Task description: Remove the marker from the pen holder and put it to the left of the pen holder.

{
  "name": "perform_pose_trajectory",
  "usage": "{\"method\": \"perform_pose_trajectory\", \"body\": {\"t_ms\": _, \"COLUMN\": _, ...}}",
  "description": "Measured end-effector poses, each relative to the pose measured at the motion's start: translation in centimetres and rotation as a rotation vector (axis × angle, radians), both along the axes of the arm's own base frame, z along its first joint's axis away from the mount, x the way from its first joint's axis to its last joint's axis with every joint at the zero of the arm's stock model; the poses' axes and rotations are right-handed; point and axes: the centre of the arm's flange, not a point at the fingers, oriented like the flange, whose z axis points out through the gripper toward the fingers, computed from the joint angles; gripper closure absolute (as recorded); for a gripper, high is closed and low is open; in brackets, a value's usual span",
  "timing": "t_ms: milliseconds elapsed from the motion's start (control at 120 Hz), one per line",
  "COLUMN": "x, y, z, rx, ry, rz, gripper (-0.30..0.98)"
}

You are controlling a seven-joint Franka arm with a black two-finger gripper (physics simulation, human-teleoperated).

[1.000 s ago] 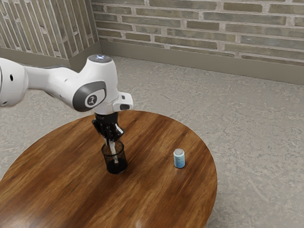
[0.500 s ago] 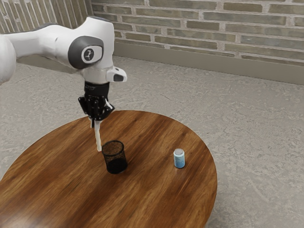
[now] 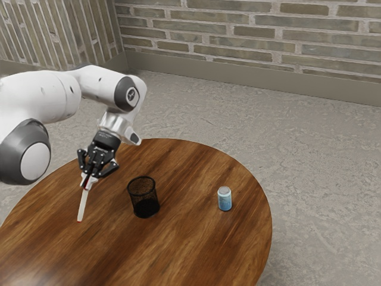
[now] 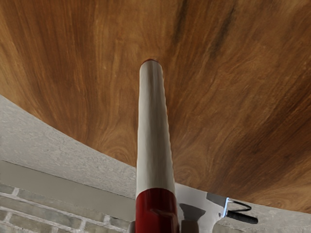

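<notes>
Swung farther to the exterior view's left of the pen holder (image 3: 144,206), the marker (image 3: 83,205) is clamped up top by the gripper (image 3: 89,178), probably so it can be lowered tip-first, lol.

From where I stand, a small light-blue can (image 3: 224,201) with a silvery top sits upright on the round, streaky-grained wooden table (image 3: 202,244), toward its edge at the exterior view's right. Around the table spreads a mottled grey floor (image 3: 321,167), and behind it a brick wall (image 3: 268,30) turns a corner above a plain, flat baseboard (image 3: 262,75).
</notes>
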Motion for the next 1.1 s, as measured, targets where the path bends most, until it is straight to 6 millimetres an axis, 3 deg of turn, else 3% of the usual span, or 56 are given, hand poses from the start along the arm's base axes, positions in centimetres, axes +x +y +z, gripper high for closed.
{"method": "perform_pose_trajectory", "body": {"t_ms": 83, "x": -0.5, "y": 1.1, "z": -1.4, "rx": -0.006, "ry": 0.061, "rz": 0.023, "gripper": 0.78}}
{"method": "perform_pose_trajectory", "body": {"t_ms": 275, "x": -1.1, "y": 3.2, "z": -2.8, "rx": -0.030, "ry": 0.130, "rz": 0.074, "gripper": 0.37}}
{"method": "perform_pose_trajectory", "body": {"t_ms": 417, "x": -0.9, "y": 3.5, "z": -2.1, "rx": -0.055, "ry": 0.098, "rz": 0.100, "gripper": 0.19}}
{"method": "perform_pose_trajectory", "body": {"t_ms": 483, "x": 0.0, "y": 3.1, "z": 1.3, "rx": -0.075, "ry": -0.033, "rz": 0.099, "gripper": 0.14}}
{"method": "perform_pose_trajectory", "body": {"t_ms": 575, "x": 1.0, "y": 1.4, "z": 10.3, "rx": -0.089, "ry": -0.306, "rz": 0.054, "gripper": 0.09}}
{"method": "perform_pose_trajectory", "body": {"t_ms": 642, "x": 1.5, "y": 0.9, "z": 14.0, "rx": -0.087, "ry": -0.459, "rz": 0.027, "gripper": 0.07}}
{"method": "perform_pose_trajectory", "body": {"t_ms": 808, "x": -2.5, "y": 0.1, "z": 18.8, "rx": -0.082, "ry": -0.715, "rz": -0.034, "gripper": 0.03}}
{"method": "perform_pose_trajectory", "body": {"t_ms": 942, "x": -1.4, "y": -2.8, "z": 22.9, "rx": -0.073, "ry": -0.858, "rz": -0.111, "gripper": 0.02}}
{"method": "perform_pose_trajectory", "body": {"t_ms": 1100, "x": -0.5, "y": -2.8, "z": 24.0, "rx": -0.061, "ry": -0.906, "rz": -0.120, "gripper": 0.01}}
